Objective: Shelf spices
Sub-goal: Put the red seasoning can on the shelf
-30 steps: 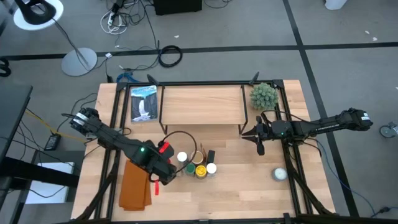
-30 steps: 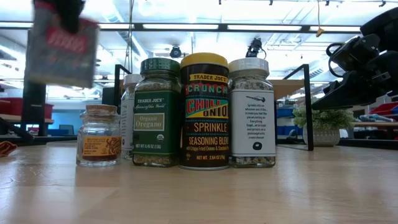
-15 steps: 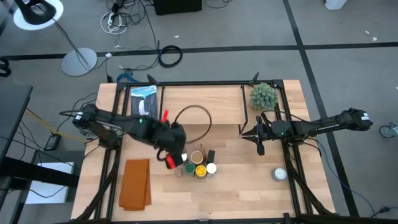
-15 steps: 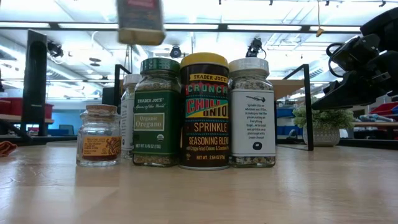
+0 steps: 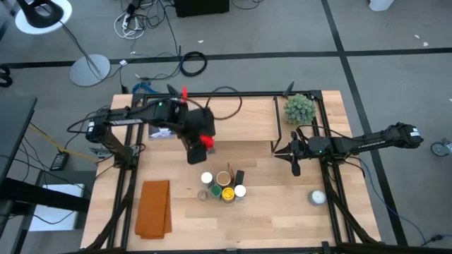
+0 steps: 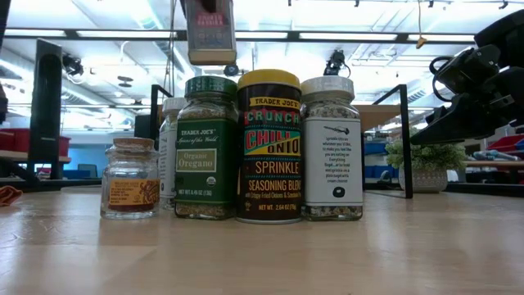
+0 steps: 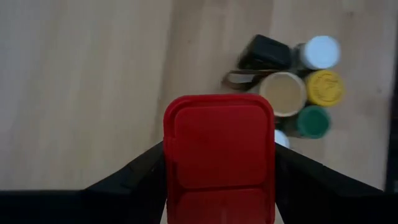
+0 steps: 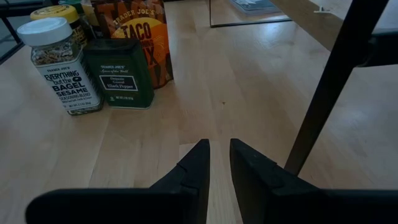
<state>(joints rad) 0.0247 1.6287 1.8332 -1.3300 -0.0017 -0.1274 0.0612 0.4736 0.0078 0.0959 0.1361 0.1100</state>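
My left gripper (image 5: 203,143) hangs over the near edge of the shelf (image 5: 229,116) and is shut on the red square tin (image 7: 219,144). In the low view the tin (image 6: 210,31) shows high above the jars. The other spices (image 5: 223,187) stand in a cluster on the tabletop in front of the shelf: white, yellow, green and tan lids and a small dark box (image 7: 266,52). My right gripper (image 8: 217,155) rests low by the shelf's right legs, its fingers nearly together, touching nothing. My left gripper pinches the red square tin between its two fingers (image 7: 140,171), one on each opposite side wall (image 7: 169,163). They come from above, pointing down, with the tin's lid (image 7: 219,130) facing the wrist. The tin is lifted clear and hangs upright.
A spiky green plant ball (image 5: 299,108) sits at the shelf's far right corner. A lone white round object (image 5: 318,197) lies near the right edge, an orange cloth (image 5: 154,208) near the left, and a flat printed packet (image 5: 164,116) left of the shelf. Black frame legs (image 8: 329,93) stand near my right gripper.
My left gripper, shut on the red tin, has swung from beside the orange cloth up and toward the table's far side, past the spice cluster, to the shelf's near edge. The tin has been carried higher and stays upright.
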